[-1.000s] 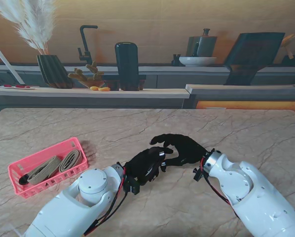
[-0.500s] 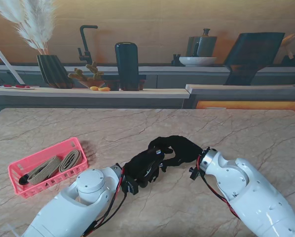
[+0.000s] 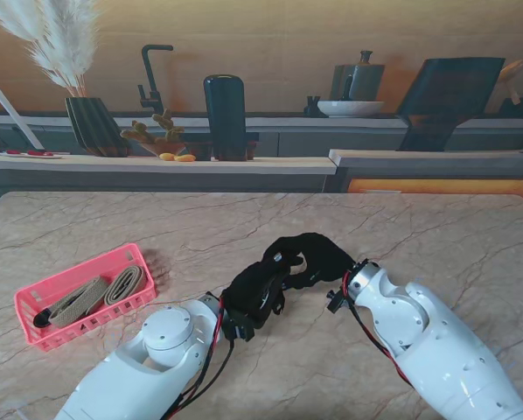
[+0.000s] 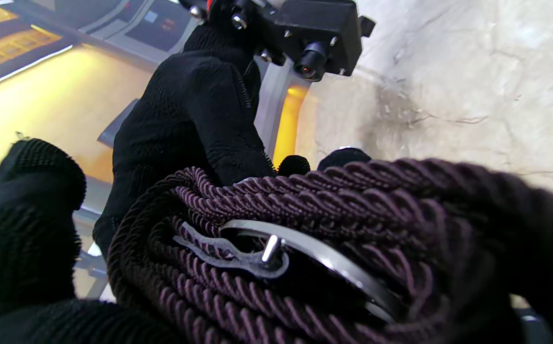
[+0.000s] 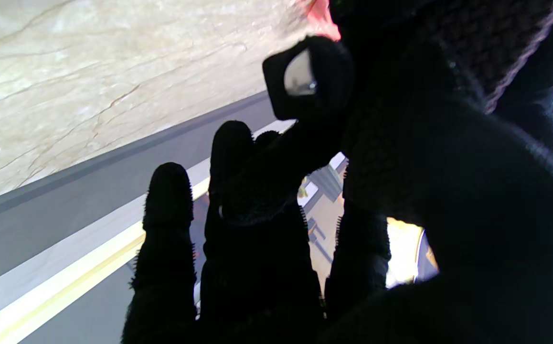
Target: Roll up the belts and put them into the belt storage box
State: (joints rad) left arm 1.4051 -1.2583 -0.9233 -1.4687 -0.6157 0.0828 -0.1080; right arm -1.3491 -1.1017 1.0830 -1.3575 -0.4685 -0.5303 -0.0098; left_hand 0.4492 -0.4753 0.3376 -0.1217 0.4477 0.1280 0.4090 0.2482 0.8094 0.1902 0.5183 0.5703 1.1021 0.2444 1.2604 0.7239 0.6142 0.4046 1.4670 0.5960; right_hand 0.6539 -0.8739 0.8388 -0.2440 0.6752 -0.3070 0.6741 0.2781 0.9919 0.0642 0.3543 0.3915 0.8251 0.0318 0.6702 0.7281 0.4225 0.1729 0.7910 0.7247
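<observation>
Coiled braided belt [image 4: 334, 229] gripped in left robot hand [image 3: 257, 293], right robot hand [image 3: 318, 261] closed against it, both mid-table.

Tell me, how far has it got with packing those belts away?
Two tan belts already lie in the pink storage box on the left. A dark braided belt, coiled around its metal buckle, is held between the left hand and right hand over the marble table. Left: carrying that roll to the box.
</observation>
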